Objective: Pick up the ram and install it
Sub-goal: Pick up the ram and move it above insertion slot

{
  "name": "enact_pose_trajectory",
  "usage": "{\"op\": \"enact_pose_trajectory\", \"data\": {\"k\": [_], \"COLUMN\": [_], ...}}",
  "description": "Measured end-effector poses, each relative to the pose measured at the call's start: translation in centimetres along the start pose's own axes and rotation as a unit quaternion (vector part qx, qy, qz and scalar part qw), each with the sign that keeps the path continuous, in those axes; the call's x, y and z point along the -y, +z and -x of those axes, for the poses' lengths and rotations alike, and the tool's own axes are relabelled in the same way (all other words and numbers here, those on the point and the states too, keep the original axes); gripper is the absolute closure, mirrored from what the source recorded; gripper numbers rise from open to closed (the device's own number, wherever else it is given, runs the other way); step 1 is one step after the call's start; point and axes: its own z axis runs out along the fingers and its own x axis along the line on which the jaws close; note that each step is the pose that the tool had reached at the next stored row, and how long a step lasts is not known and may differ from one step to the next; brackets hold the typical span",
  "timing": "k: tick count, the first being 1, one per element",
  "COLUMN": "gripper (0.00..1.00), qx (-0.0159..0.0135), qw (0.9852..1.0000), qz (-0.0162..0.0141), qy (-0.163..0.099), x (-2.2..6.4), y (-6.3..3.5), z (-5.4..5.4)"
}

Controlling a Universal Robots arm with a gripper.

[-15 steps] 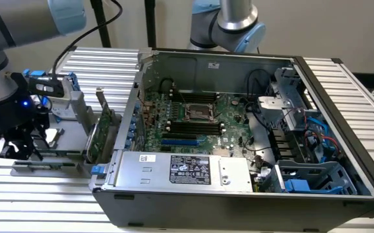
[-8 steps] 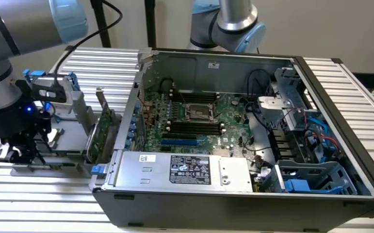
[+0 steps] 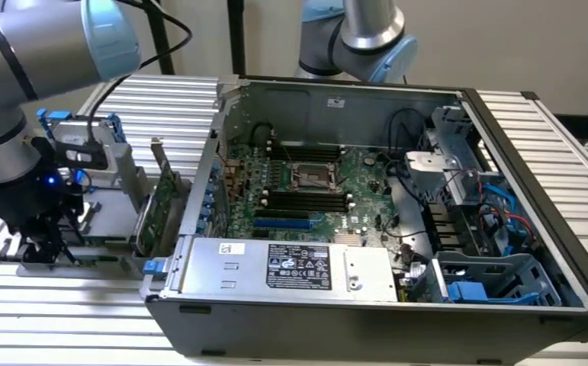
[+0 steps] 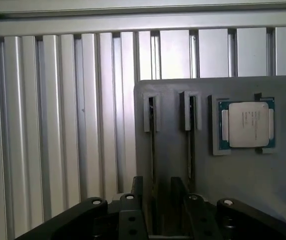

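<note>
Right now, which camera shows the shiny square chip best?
The wrist view: the square chip faces the camera in the gray holder, silver lid plain. In the exterior view the holder sits by the arm, the chip too small to tell.

The desk [image 3: 70, 305] [image 4: 58, 125] was a bed of ribbed aluminium slats running side by side. Directly beneath the pincer [image 4: 156, 192] a flat grey holder plate [image 4: 242, 180] lay on the slats, one edge ending close by the pincer with bare slats beyond it. An open computer case [image 3: 375, 313] rested on the same desk, beside the holder plate and farther from the pincer, open face upward.
</note>
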Motion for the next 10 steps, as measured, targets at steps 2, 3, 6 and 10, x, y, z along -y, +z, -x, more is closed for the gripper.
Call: {"op": "enact_pose_trajectory", "data": {"k": [2, 3, 6, 10], "gripper": [0.00, 0.00, 0.00, 0.00], "qx": [0.0001, 0.0002, 0.0004, 0.0003], "qw": [1.0000, 1.0000, 1.0000, 1.0000], "qz": [-0.0027, -0.0043, -0.0078, -0.0082], "qy": [-0.001, -0.001, -0.002, -0.002], "x": [-0.06, -0.09, -0.14, -0.16], "y": [0.34, 0.52, 1.06, 1.48], "z": [0.0, 0.0, 0.0, 0.0]}}
